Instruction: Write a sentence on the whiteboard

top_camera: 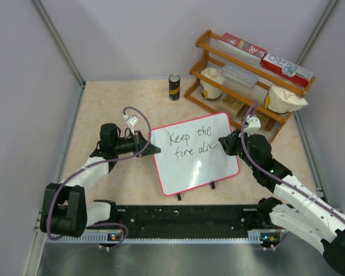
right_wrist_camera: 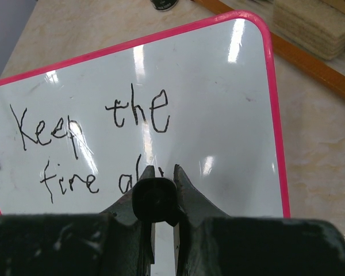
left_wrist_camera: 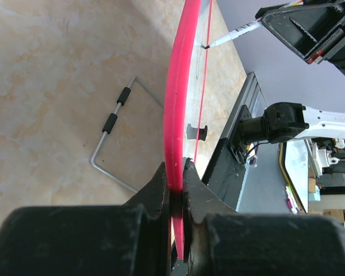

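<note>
Pink rim is what your left gripper (left_wrist_camera: 175,179) has hold of: its fingers are closed tight on the left edge of the board (top_camera: 198,169), with the rim pinched between them. Just beside those fingers, behind the board, a bent wire stand (left_wrist_camera: 116,122) lies on the beige table (top_camera: 103,103).

To the right of that gripper the white face spreads out, with two small black clips on its near edge. The sentence (right_wrist_camera: 92,138) runs across it in black marker: "Keep the" on the upper line and "fire al" below. The last strokes are hidden behind your right gripper's fingertips.

Your right gripper (right_wrist_camera: 161,172) sits at the end of that lower line, squeezed shut on the marker (left_wrist_camera: 236,33). The marker's tip meets the board face.

Beyond and to the right of this gripper stands a wooden rack (top_camera: 247,75) holding boxes and bags. A dark can (top_camera: 174,86) stands to the rack's left.
</note>
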Controlling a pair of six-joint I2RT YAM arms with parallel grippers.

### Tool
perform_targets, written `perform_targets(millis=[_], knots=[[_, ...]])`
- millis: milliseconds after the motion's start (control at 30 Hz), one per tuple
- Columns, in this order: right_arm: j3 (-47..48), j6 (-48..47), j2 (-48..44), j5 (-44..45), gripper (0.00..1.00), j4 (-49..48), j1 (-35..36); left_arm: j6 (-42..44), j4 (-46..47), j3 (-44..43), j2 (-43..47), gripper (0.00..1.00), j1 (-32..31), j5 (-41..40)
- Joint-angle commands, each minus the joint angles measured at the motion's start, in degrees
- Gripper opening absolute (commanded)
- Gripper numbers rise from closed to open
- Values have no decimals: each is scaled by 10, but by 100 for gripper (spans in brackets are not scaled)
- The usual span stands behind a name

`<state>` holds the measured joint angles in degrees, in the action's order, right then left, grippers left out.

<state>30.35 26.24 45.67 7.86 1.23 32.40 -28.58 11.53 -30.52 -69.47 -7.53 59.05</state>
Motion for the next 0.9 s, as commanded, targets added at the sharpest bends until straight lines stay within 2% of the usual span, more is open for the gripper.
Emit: perform_targets(millis=[0,367,867], knots=[[-16,1,-8,5,0,25,-7,66,-16,14,0,0,1,-60],[-20,1,-9,13,0,25,-7,66,-17,13,-1,0,1,-60],[26,-8,20,42,0,10,-9,66,-16,14,0,0,1,-60]])
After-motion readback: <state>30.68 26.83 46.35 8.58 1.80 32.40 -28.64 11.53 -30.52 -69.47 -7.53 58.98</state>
